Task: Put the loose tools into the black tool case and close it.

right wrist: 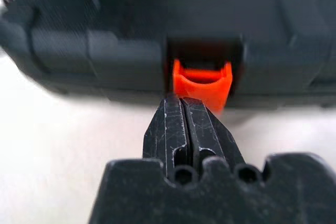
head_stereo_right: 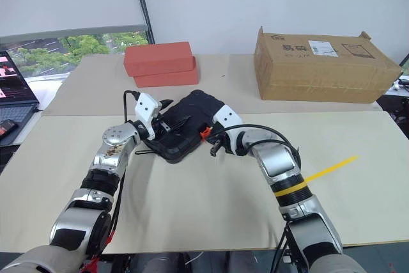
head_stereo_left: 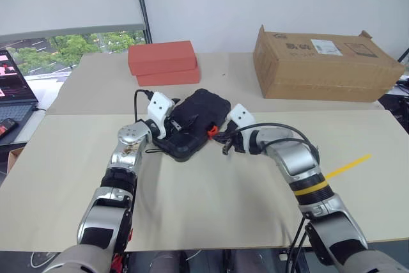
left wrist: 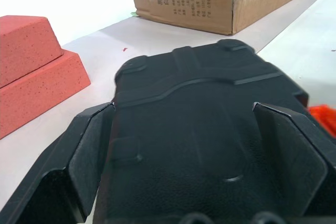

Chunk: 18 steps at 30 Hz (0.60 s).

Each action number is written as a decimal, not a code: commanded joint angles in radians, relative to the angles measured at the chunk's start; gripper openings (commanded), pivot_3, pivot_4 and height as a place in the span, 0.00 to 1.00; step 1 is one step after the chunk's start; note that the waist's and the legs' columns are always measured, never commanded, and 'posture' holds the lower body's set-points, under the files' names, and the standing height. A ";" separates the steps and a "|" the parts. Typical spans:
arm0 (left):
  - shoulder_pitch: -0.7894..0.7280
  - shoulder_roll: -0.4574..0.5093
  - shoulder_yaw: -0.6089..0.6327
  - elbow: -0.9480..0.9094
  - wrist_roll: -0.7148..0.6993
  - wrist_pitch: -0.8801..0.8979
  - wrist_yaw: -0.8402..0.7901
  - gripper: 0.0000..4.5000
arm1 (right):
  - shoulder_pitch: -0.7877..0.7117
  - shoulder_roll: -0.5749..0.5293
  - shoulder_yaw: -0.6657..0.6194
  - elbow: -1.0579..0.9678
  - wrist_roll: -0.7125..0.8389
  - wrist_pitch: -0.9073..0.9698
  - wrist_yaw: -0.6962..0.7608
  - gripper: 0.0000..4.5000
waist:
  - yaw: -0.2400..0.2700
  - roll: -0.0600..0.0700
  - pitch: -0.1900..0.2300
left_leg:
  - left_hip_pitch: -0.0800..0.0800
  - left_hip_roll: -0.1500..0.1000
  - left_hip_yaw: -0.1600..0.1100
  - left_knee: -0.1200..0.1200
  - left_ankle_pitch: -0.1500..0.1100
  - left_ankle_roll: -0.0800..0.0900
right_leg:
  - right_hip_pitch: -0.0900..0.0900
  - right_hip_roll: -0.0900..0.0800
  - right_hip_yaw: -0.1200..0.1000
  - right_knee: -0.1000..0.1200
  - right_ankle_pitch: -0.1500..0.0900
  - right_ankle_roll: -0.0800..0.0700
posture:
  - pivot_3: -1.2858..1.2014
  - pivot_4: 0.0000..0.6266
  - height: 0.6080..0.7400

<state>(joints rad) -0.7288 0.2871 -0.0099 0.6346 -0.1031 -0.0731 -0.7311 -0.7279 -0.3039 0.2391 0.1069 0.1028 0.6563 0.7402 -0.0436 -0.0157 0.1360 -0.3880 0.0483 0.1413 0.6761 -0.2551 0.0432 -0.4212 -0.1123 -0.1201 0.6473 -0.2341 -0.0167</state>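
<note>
Black moulded-plastic clamshell tool case (head_stereo_left: pixel 195 121): lid down, mid-desk on the beige desk (head_stereo_left: pixel 211 190). Orange-red latch (right wrist: pixel 202 85) faces the right gripper (right wrist: pixel 184 116), clenched empty, tips just beside the latch. Left gripper (head_stereo_left: pixel 171 121): fingers (left wrist: pixel 84 150) spread wide, flanking the case's end. Behind: two stacked red-orange boxes (head_stereo_left: pixel 163 62); brown cardboard box (head_stereo_left: pixel 323 65). Laptop (head_stereo_left: pixel 13 91) at the desk's left, cut off. Case contents hidden.

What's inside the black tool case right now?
Nothing inside shows: the black tool case lies with its lid down, covering the contents. Its orange latch faces the shut right gripper.
</note>
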 commanded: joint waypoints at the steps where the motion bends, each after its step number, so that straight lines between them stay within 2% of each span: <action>1: 0.058 -0.034 -0.064 0.032 0.025 0.051 -0.036 1.00 | -0.042 0.018 -0.022 -0.035 0.014 -0.046 -0.013 0.00 | 0.006 0.000 0.000 | 0.000 0.000 0.000 0.000 0.000 0.000 | 0.000 0.000 0.000 0.000 0.000 0.000 | 0.52 0.24 0.78; 3: 0.063 -0.035 -0.066 0.028 0.026 0.056 -0.037 1.00 | -0.044 0.020 -0.025 -0.027 0.008 -0.055 -0.016 0.00 | 0.023 0.001 -0.001 | -0.001 -0.001 0.000 0.000 0.000 0.000 | 0.000 0.000 -0.001 -0.001 0.000 0.000 | 0.52 0.24 0.78; 12: 0.072 -0.023 -0.048 0.008 0.012 0.062 -0.046 1.00 | -0.004 -0.020 -0.069 -0.087 0.040 -0.085 0.018 0.00 | 0.029 0.001 -0.001 | -0.002 -0.002 0.001 0.000 0.001 -0.003 | 0.000 -0.002 0.000 -0.003 -0.001 0.001 | 0.52 0.24 0.78; 18: 0.101 0.006 0.014 -0.072 -0.068 0.062 -0.078 1.00 | 0.157 -0.095 -0.174 -0.112 0.094 -0.272 0.064 0.00 | 0.027 0.001 -0.001 | -0.002 -0.002 0.001 -0.001 0.000 -0.003 | 0.000 -0.001 0.000 -0.006 -0.001 0.002 | 0.52 0.24 0.78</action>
<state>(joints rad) -0.6706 0.2845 0.0095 0.5392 -0.1666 -0.0449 -0.7905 -0.5715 -0.3923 0.1085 0.0366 0.1633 0.4408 0.7914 -0.0167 -0.0151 0.1350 -0.3900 0.0460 0.1429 0.6753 -0.2552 0.0398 -0.4209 -0.1136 -0.1198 0.6417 -0.2352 -0.0149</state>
